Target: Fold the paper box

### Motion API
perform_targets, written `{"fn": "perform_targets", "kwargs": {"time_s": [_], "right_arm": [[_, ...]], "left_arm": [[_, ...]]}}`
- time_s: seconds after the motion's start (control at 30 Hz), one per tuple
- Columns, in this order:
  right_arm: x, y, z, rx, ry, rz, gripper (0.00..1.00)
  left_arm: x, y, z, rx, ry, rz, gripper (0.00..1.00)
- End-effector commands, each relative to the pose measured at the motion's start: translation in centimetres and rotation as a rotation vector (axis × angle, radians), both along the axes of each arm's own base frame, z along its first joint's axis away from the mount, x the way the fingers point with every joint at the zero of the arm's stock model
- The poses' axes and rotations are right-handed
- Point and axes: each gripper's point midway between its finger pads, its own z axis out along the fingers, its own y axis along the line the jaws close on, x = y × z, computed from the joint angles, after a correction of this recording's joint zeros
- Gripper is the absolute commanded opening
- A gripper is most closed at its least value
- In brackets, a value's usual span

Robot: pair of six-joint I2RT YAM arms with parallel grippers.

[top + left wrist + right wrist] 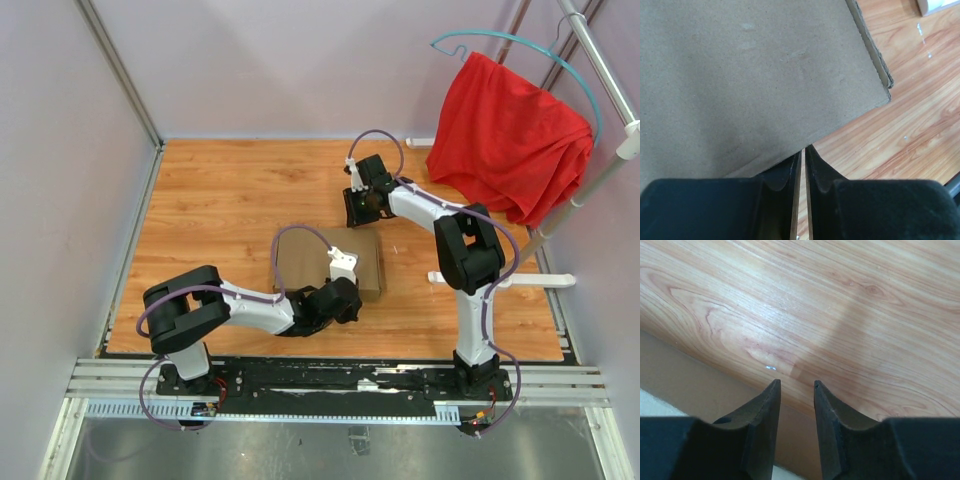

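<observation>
Ana: The left pincer has its two fingers pressed nearly together. Only a thin slit shows between them, and nothing shows in the slit.

Ben: Where is the box?

Ana: The paper box lies flat on the wooden counter, about in the middle. The left pincer's tips sit right at the box's near edge, close to its right corner. From there the box stretches away, ahead and to the left.

Ben: Is that pincer pinching the edge?

Ana: It does not look so. The tips meet the edge, but no cardboard shows between them.

Ben: And the other one?

Ana: The right pincer is spread a little and holds nothing. It hangs over bare wood just past the box's far edge. From it, the box lies back toward the robot.

Ben: Which way does the box's long side run?

Ana: From above it seems to run left to right across the counter. So each pincer faces a long edge.

Ben: Which arm is nearer?

Ana: The left one. It is right at the box. The right one is just beside it and seems not to touch. The left arm is likely the one to work the near edge next. The right would first need to move over the far edge.
</observation>
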Motion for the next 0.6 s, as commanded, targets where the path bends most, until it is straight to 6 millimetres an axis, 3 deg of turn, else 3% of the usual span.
{"fn": "perform_targets", "kwargs": {"time_s": [0.0,0.13,0.37,0.47,0.57], "right_arm": [[-2.1,-0.5,0.7,-0.060,0.033,0.015,0.38],[-1.7,-1.3,2.1,-0.067,-0.017,-0.022,0.47],[-1.9,-1.9,8.2,-0.017,-0.150,-0.051,0.59],[-2.7,-2.7,11.0,0.006,-0.222,-0.067,0.65],[-4.1,-4.1,14.0,0.033,-0.302,-0.102,0.81]], "left_arm": [[0.9,0.6,1.1,-0.007,-0.027,0.051,0.15],[0.5,0.1,1.7,-0.035,-0.017,0.024,0.17],[-0.4,-1.0,3.8,-0.086,-0.028,-0.042,0.24],[-0.9,-0.6,5.4,-0.107,-0.055,-0.044,0.25],[-0.8,0.9,7.9,-0.102,-0.124,-0.035,0.26]]}}
